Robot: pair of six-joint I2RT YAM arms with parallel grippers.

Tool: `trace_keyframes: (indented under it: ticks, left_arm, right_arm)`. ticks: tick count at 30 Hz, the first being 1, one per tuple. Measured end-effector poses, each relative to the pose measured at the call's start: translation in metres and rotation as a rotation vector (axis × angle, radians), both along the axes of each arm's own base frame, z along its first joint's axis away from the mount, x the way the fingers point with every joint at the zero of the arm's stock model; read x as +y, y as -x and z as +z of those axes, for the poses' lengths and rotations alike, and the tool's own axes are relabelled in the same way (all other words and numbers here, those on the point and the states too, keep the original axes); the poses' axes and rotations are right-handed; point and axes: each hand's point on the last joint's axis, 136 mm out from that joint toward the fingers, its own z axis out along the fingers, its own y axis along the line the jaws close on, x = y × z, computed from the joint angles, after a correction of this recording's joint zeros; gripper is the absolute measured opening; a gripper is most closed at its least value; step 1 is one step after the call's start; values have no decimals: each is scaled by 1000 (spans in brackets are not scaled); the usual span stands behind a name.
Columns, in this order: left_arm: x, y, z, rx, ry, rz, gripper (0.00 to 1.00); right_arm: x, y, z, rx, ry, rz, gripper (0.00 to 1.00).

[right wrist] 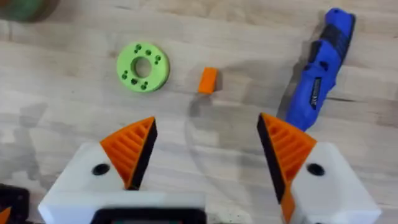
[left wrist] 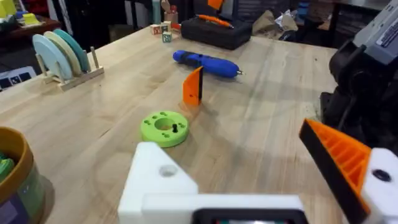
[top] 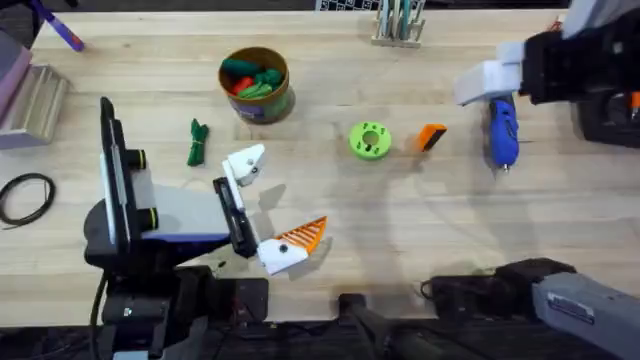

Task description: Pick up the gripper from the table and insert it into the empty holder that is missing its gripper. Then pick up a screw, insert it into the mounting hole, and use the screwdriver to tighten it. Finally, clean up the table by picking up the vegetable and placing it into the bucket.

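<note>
The loose orange gripper [top: 430, 137] [left wrist: 194, 86] [right wrist: 208, 79] stands on the table between the lime-green disc [top: 370, 140] [right wrist: 143, 66] and the blue screwdriver [top: 501, 130] [left wrist: 205, 62] [right wrist: 320, 68]. My left gripper [top: 268, 205] [left wrist: 249, 165] is open wide. One side is the bare white holder [top: 245, 165] [left wrist: 161, 180]; the other carries an orange finger [left wrist: 339, 158]. My right gripper [top: 488, 82] [right wrist: 208, 146] hovers open above the table, close by the screwdriver and the orange piece. The green vegetable [top: 197, 142] lies left of the holder. The bucket [top: 255, 85] [left wrist: 12, 168] holds toy food.
A small dark screw sits in the green disc [left wrist: 165, 127]. A rack of plates [top: 400, 25] [left wrist: 59, 56] stands at the far edge. A black case [top: 610, 120] [left wrist: 217, 31] is far right, a black cable loop [top: 25, 195] far left. Bare wood lies in front of the disc.
</note>
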Motion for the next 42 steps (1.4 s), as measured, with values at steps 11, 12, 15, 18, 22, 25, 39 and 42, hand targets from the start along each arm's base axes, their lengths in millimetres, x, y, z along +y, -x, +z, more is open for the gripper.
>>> trace_keyframes:
  ticks: [11,12,15,18,22,25,39,42]
  left_arm:
    - [0,0,0,0,0,0,986]
    - [0,0,0,0,0,0,986]
    - [0,0,0,0,0,0,986]
    - [0,0,0,0,0,0,986]
    - [0,0,0,0,0,0,986]
    - [0,0,0,0,0,0,986]
    - [0,0,0,0,0,0,985]
    - [0,0,0,0,0,0,985]
  right_arm:
    - [10,-8,-43,199,14,-5,990]
    - [10,-9,-46,213,16,-7,991]
    - [11,-12,-58,258,23,-9,991]
    - [11,-15,-70,304,30,-12,992]
    - [12,-22,-87,351,39,-13,991]
    - [13,-25,-99,391,46,-13,992]
    - [16,-45,-137,448,56,-14,992]
    - [16,-46,-138,447,58,-15,992]
